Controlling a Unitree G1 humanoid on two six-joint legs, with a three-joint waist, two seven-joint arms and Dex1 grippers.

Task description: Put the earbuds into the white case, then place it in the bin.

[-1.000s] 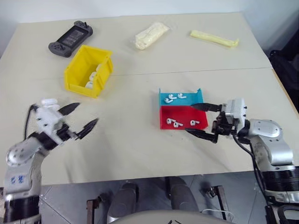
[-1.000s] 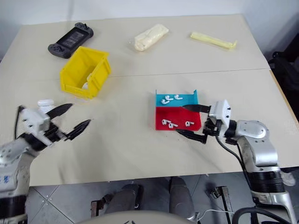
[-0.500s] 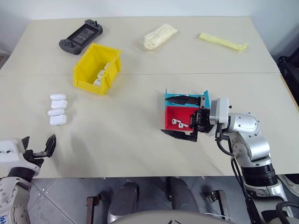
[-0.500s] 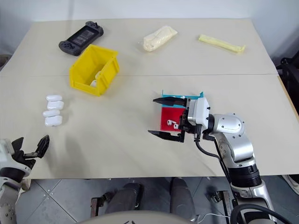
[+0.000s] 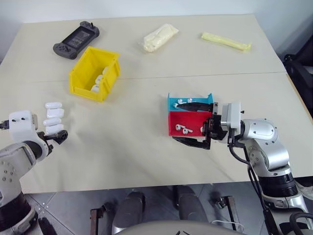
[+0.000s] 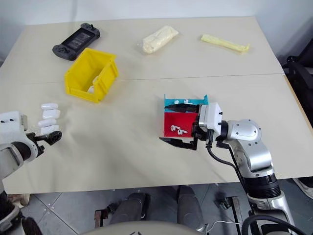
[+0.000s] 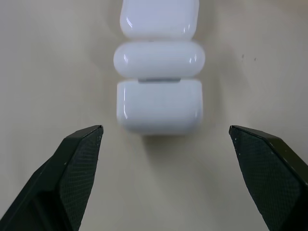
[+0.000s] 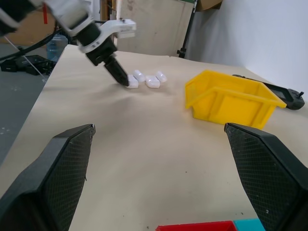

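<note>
4 white cases point(image 5: 52, 118) in a row on the table, plus a few more in the 1 yellow bin point(image 5: 93, 73), exact no. can't tell. 1 blue tray point(image 5: 190, 102) w/ 2 earbuds point(image 5: 182, 102), 1 red tray point(image 5: 188, 123) w/ 3. Also 1 black game console point(image 5: 76, 38), 1 cream packet point(image 5: 159, 37), 1 pale yellow strip point(image 5: 225, 41).

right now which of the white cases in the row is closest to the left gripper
The white case at the row's near end, between the open left gripper fingers; the others lie beyond it.

Bare table point(image 5: 127, 147) separates white cases point(image 5: 53, 117) from trays point(image 5: 188, 117).
</note>
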